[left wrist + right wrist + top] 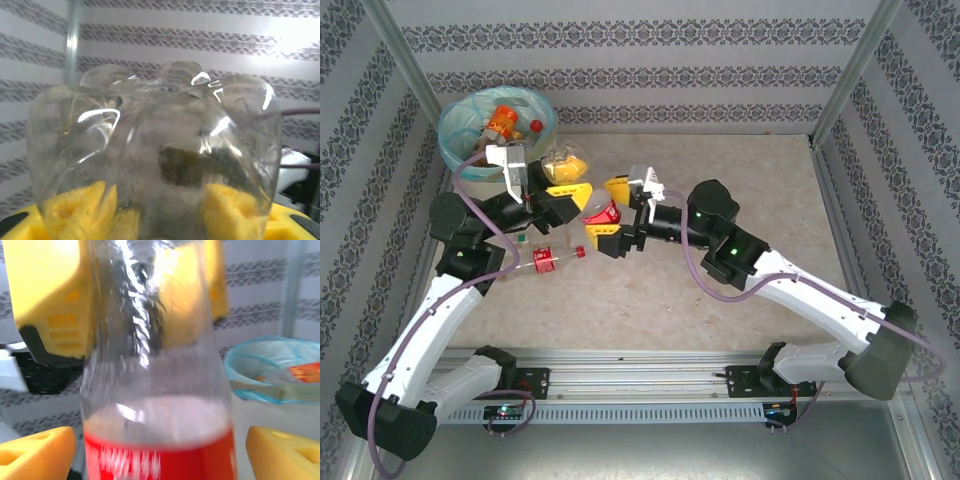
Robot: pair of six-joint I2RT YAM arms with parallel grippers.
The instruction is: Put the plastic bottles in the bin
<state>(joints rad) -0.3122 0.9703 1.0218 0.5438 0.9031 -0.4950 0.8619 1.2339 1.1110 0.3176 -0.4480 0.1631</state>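
A clear plastic bottle with a red label (605,210) hangs in the air between my two grippers, above the middle of the table. My left gripper (566,177) is shut on its clear base end (155,145), and the yellow fingers (75,210) show through the plastic. My right gripper (609,213) stands open around the labelled part (160,455), with a small gap at each yellow finger (282,452). In the right wrist view the left gripper's fingers (47,300) clamp the far end of the bottle. The bin (450,140), lined in blue-green, stands at the far left corner with bottles (502,122) inside.
Another red-labelled bottle (545,260) lies on the table just in front of the left arm. The bin's rim (272,370) shows to the right behind the held bottle. Patterned walls and metal posts (845,80) close in the table on three sides.
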